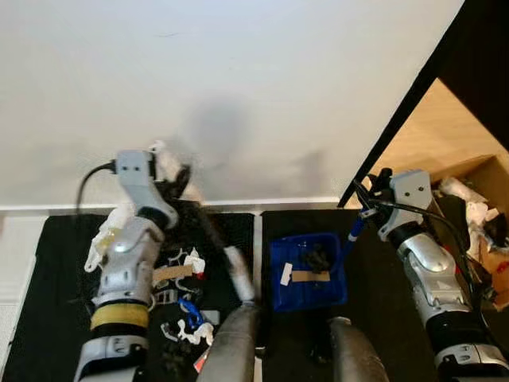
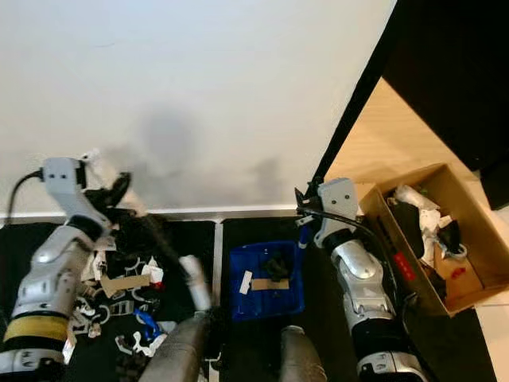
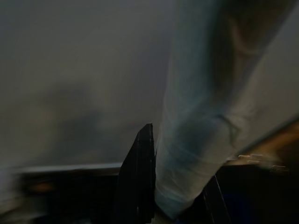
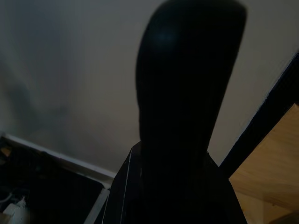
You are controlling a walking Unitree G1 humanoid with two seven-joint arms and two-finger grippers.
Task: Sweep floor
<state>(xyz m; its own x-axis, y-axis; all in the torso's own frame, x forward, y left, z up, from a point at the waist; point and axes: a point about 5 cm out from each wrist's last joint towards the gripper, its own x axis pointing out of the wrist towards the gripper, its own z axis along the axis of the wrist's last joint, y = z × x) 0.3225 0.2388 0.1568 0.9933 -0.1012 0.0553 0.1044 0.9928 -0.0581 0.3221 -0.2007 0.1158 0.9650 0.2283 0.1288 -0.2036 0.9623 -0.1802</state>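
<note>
Brush (image 1: pixel 224 256) clamped in left pincer (image 1: pixel 176 185), blue dustpan (image 1: pixel 307 271) handle in right pincer (image 1: pixel 367 199), no legible writing

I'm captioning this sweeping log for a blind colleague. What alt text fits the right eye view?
A blue plastic dustpan holding scraps sits on black floor mats by a white wall, its handle at the right gripper. The left gripper holds a brush handle over scattered litter; an open cardboard box stands at right.
</note>
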